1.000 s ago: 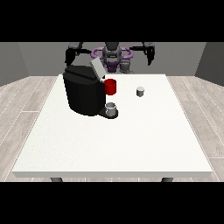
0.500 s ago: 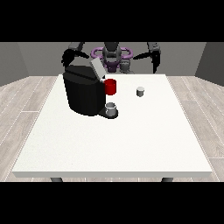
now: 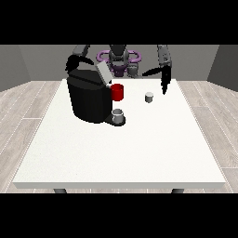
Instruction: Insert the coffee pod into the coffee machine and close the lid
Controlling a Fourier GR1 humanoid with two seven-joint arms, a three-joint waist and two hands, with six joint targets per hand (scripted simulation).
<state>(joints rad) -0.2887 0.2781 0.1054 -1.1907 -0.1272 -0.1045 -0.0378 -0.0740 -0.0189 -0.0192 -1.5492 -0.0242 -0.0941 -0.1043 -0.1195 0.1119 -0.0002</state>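
Note:
A black coffee machine [image 3: 88, 97] stands at the table's left rear, its grey lid [image 3: 103, 72] tilted up and open. A small grey cup [image 3: 118, 115] sits on its drip base. The small white-grey coffee pod [image 3: 148, 97] stands upright on the table to the right of the machine. The hand at the view's right [image 3: 164, 82] hangs above and just right of the pod, fingers pointing down and straight, not touching it. The hand at the view's left [image 3: 74, 62] is raised behind the machine's top left corner, fingers curled with nothing seen in them.
The red pod holder is at the machine's right side, under the open lid. The white table [image 3: 121, 148] spreads wide toward the camera. The robot's torso [image 3: 118, 59] is behind the far edge.
The hand at the view's right has swung down from shoulder height toward the pod. The hand at the view's left has shifted slightly near the machine's top. Pod, pod holder and machine have not moved.

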